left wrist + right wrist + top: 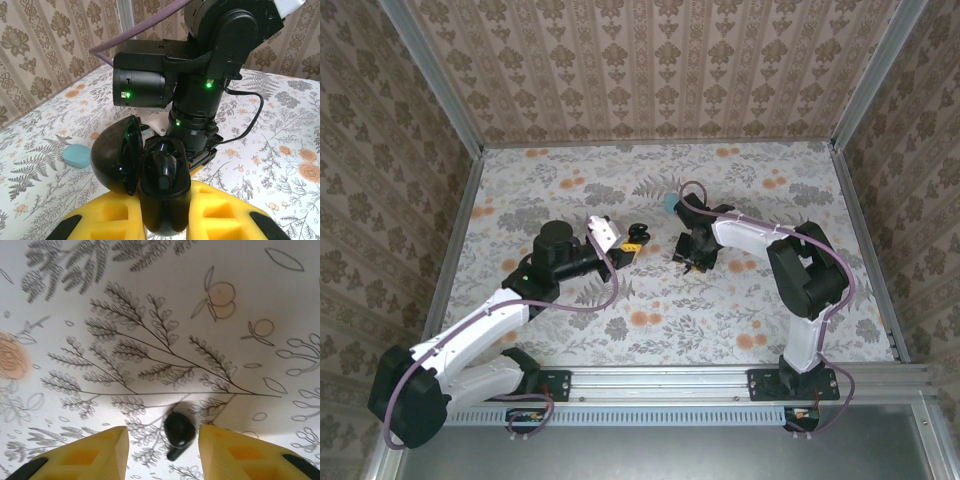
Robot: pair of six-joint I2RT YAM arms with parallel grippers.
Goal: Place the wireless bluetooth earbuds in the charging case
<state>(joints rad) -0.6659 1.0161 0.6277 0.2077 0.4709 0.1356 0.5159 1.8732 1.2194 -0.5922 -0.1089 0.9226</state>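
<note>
Floral tablecloth (740, 300) under both arms, patterned walls around. In the right wrist view: right gripper (163, 445) pointed down at the cloth, jaws partly apart and gripping nothing, straddling one black earbud (179, 432) lying at 6 o'clock of that view. Off-centre, nearer the finger at 3 o'clock, with a gap on either side.

Shift slightly toward 3 o'clock to centre it before closing. Lower until the foam pads (95, 455) flank the bud rather than the short stem, then close gently. Small and rounded, so probably prone to rolling or squirting out under a hard pinch.

At 9 o'clock from the right gripper in the top view: black charging case (162, 172), clamped between the closed fingers of the left gripper (165, 222). Lid (117, 157) swung open toward 9 o'clock in the left wrist view, well facing up. Cannot tell whether a bud already sits inside.

Hold the case steady and level for the drop-in. Ignore the teal oval (77, 156) resting on the cloth beyond.
</note>
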